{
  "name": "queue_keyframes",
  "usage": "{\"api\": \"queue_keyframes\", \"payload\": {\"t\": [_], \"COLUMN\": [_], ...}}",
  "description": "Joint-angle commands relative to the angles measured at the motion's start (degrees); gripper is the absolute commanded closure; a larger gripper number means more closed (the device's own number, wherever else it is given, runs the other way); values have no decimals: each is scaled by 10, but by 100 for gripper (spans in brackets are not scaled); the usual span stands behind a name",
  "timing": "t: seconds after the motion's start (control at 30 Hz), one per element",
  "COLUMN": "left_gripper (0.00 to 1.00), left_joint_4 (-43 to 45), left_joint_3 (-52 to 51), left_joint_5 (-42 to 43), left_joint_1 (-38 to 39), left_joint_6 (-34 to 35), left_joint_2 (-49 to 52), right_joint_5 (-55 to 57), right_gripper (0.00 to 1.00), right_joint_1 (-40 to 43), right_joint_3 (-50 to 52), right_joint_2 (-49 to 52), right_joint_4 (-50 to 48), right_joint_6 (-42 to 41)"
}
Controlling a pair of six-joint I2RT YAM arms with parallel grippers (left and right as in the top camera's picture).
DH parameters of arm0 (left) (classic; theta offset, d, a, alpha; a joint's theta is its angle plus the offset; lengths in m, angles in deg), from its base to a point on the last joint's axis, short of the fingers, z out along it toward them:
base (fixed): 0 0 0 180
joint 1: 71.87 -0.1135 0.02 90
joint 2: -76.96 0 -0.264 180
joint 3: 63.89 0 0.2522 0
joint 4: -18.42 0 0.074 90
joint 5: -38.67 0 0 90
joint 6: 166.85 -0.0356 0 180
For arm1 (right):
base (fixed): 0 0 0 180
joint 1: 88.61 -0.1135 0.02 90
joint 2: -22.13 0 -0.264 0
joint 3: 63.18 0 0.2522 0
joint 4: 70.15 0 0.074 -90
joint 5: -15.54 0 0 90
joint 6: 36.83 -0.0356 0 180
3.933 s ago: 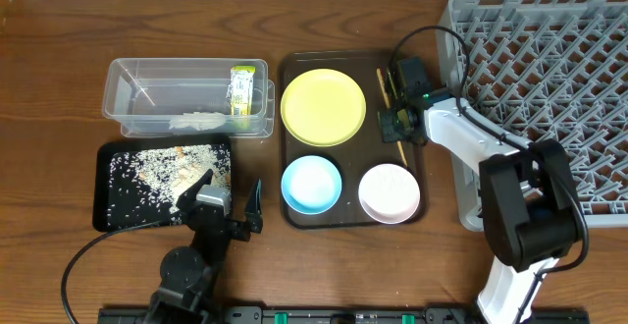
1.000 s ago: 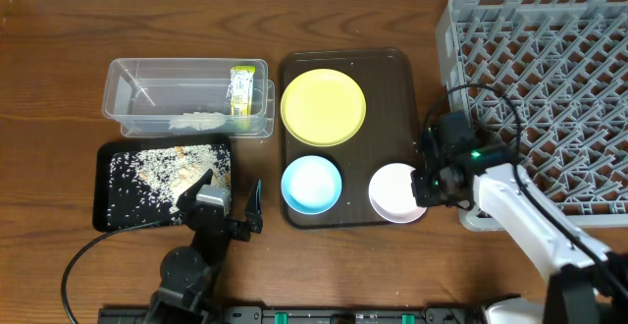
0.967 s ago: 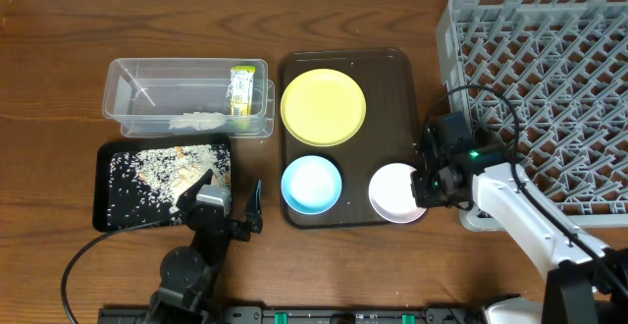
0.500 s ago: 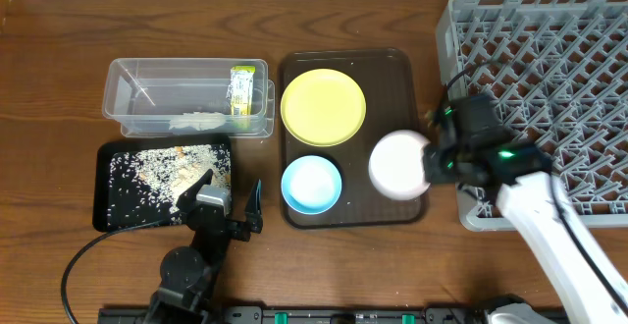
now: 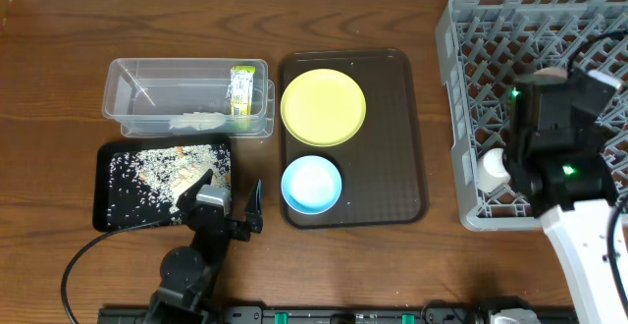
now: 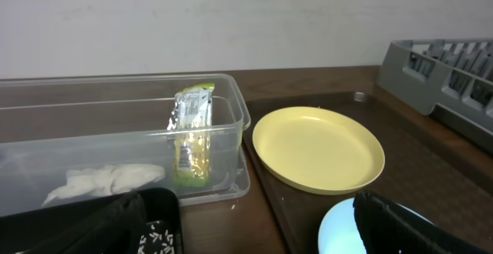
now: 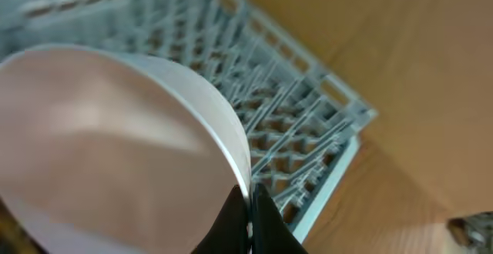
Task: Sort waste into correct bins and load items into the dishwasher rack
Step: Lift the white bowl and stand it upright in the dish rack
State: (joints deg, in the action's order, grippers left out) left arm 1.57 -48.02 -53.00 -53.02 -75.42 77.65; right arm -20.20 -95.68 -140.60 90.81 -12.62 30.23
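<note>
pinkish-white bowl (image 7: 100, 131): gripped by its rim in the right claw (image 7: 246, 209) and tipped on edge, low over the dishwasher rack's (image 5: 491, 29) middle. I judge it not yet seated.
right claw: narrow, pinched shut on the bowl's wall, with the rack's lattice directly beneath it.
chopsticks and cup: I cannot find either in any view. They may lie in the rack under the right arm, but the arm hides too much to say.
yellow plate (image 5: 323, 107): well to the left of the right claw, on the brown serving tray (image 5: 392, 118), not yet loaded.
blue bowl (image 5: 311, 185): also left of the right claw and nearer the table's front edge, on the same tray, not yet loaded.
left claw (image 5: 233, 204): spread wide, holding nothing, resting low at the front of the table.
snack wrapper (image 5: 240, 88) and crumpled paper (image 5: 196, 122): inside the clear tub (image 5: 147, 93), ahead of the left claw.
rice scraps (image 5: 162, 167): scattered in the black tray (image 5: 102, 206), just beside the left claw on its left.
progress: the waste looks fully sorted. Loading is midway, with this bowl to set down, then the plate and blue bowl.
</note>
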Motion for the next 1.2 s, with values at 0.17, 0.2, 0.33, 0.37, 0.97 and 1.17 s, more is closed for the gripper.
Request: {"api": "queue_keyframes", "payload": {"t": [0.17, 0.2, 0.33, 0.37, 0.97, 1.17], "left_gripper": [12, 12, 12, 12, 12, 12], "left_joint_4": [-9, -9, -9, -9, -9, -9], "left_joint_3": [-19, -19, -19, -19, -19, -19], "left_joint_5": [-3, -2, -2, -2, -2, -2], "left_joint_1": [-3, -3, -3, -3, -3, -3], "left_joint_6": [-5, -5, -5, -5, -5, -5], "left_joint_2": [-5, -5, -5, -5, -5, -5], "right_joint_5": [132, 141, 171, 171, 153, 154], "right_gripper": [99, 99, 99, 99, 99, 93], "right_joint_1": [7, 7, 4, 2, -90, -118], "right_joint_3": [-3, -3, -3, -3, -2, -3], "right_joint_2": [141, 156, 216, 227, 327, 326], "right_joint_4": [-131, -148, -229, -242, -205, -180], "right_joint_6": [109, 128, 212, 231, 237, 237]}}
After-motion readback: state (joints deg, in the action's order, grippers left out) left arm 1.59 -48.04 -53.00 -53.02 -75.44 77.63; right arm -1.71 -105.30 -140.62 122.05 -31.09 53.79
